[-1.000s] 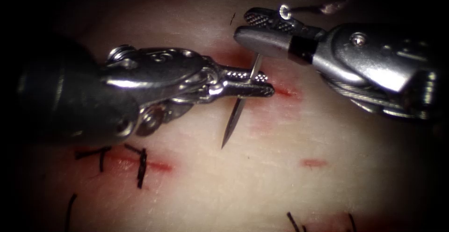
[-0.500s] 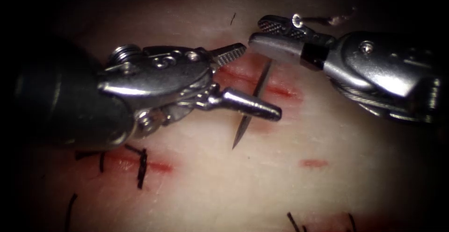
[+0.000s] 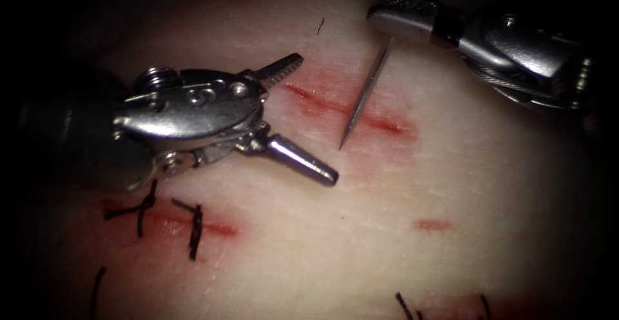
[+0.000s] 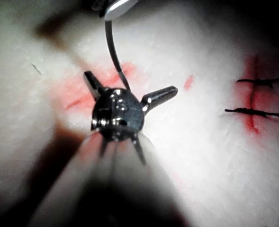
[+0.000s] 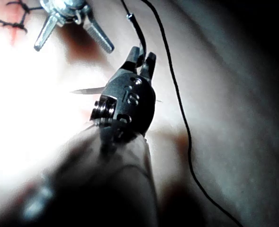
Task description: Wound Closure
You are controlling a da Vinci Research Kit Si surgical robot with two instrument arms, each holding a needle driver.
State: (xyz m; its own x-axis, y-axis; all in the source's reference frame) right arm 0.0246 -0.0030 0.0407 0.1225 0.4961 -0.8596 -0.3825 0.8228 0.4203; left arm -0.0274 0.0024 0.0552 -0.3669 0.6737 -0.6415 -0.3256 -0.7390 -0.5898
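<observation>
My right tool (image 3: 377, 9), its jaws shut, holds the curved needle (image 3: 364, 94) near its tail end. The needle hangs free above the tissue (image 3: 464, 184), its tip pointing down over the red cut (image 3: 319, 104). To the left of the cut my left tool (image 3: 316, 117) stands with jaws spread wide and nothing between them. The left wrist view has those open jaws (image 4: 130, 82) below the needle's curve (image 4: 112, 52). In the right wrist view the right tool (image 5: 143, 53) grips the needle, and black thread (image 5: 177, 104) trails from it across the tissue.
A second red cut with black stitches (image 3: 193, 223) lies at the lower left, below the left tool. A small red mark (image 3: 432, 224) sits to the lower right. Cut thread ends (image 3: 406, 306) stick up at the bottom edge.
The left tool's jaws opened, let go of the needle and drew back to the left. The right tool carried the needle up and to the right.
</observation>
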